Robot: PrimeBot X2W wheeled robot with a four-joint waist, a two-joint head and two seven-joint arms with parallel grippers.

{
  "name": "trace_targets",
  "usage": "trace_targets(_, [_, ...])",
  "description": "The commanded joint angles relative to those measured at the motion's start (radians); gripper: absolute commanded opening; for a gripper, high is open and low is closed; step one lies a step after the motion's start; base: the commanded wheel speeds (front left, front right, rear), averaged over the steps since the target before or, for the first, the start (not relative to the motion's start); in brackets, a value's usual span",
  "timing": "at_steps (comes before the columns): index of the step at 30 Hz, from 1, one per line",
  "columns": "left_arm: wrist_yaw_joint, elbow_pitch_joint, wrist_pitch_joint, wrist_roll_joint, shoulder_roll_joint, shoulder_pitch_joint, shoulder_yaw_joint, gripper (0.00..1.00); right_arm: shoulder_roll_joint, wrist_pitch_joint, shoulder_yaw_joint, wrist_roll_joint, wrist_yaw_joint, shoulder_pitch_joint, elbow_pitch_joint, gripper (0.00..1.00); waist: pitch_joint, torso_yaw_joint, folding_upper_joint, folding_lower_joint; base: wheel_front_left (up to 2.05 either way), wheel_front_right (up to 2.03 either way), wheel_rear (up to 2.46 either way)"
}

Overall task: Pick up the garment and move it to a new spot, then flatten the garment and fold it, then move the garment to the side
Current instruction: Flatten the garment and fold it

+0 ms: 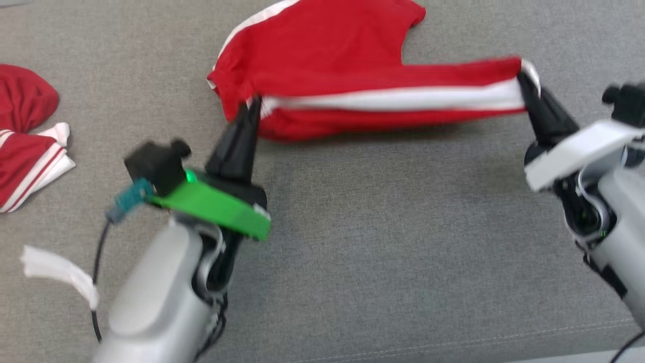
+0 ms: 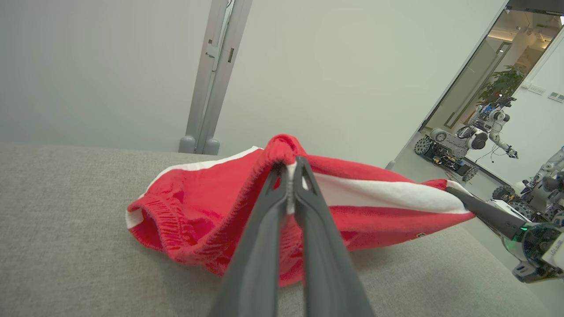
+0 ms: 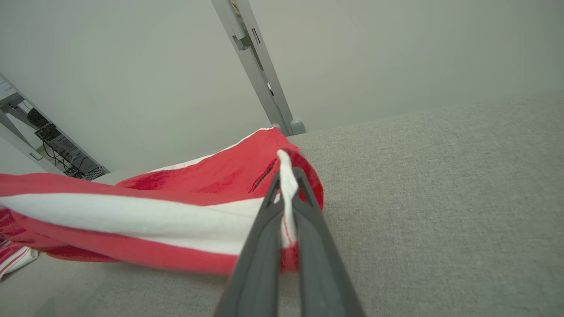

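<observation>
While shut tight on the garment (image 1: 327, 45), one end each, left hand (image 1: 255, 101) and right hand (image 1: 524, 75) far apart. Stretched into a long strip, back part lying on the grey surface (image 1: 378, 227). More red cloth (image 1: 22, 101) far left.

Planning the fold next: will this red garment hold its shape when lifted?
Probably floppy: the garment is straight only where stretched between left gripper and right gripper; the rest droops. Likely light: fingertip pinches seem enough.
</observation>
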Motion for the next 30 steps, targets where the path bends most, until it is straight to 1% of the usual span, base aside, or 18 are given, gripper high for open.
trace_targets(1, [0.005,-0.015,0.000,0.017,-0.002,0.046,0.005,0.00,-0.009,-0.006,-0.011,0.004,-0.001,0.045,-0.016,0.00,-0.024,0.008,0.0000,0.0000,0.00,0.00,0.00])
trace_targets(6, [0.002,-0.035,0.000,0.054,-0.006,0.217,-0.015,0.00,-0.010,-0.009,-0.057,-0.007,-0.001,0.227,-0.076,0.00,-0.067,0.017,0.0000,0.0000,0.00,0.00,0.00])
trace_targets(11, [0.000,-0.041,-0.001,0.083,0.003,0.346,-0.029,0.00,0.014,-0.010,-0.145,-0.027,-0.001,0.409,-0.124,0.00,-0.116,0.034,0.0000,0.0000,0.00,0.00,0.00])
trace_targets(15, [-0.004,-0.056,-0.001,0.087,0.006,0.416,-0.051,0.00,0.047,-0.010,-0.204,-0.047,-0.001,0.546,-0.175,0.00,-0.147,0.047,0.0000,0.0000,0.00,0.00,0.00])
trace_targets(20, [-0.005,-0.067,-0.001,0.092,0.014,0.472,-0.070,0.00,0.089,-0.005,-0.285,-0.073,-0.001,0.678,-0.246,0.00,-0.168,0.060,0.0000,0.0000,0.00,0.00,0.00])
trace_targets(25, [-0.007,-0.082,0.000,0.099,0.004,0.484,-0.080,0.00,0.121,0.036,-0.366,-0.107,-0.001,0.736,-0.310,0.00,-0.174,0.070,0.0000,0.0000,0.00,0.00,0.00])
trace_targets(30, [-0.010,-0.091,-0.001,0.107,-0.008,0.444,-0.072,0.00,0.139,0.080,-0.455,-0.147,-0.001,0.709,-0.359,0.00,-0.163,0.092,0.0000,0.0000,0.00,0.00,0.00])
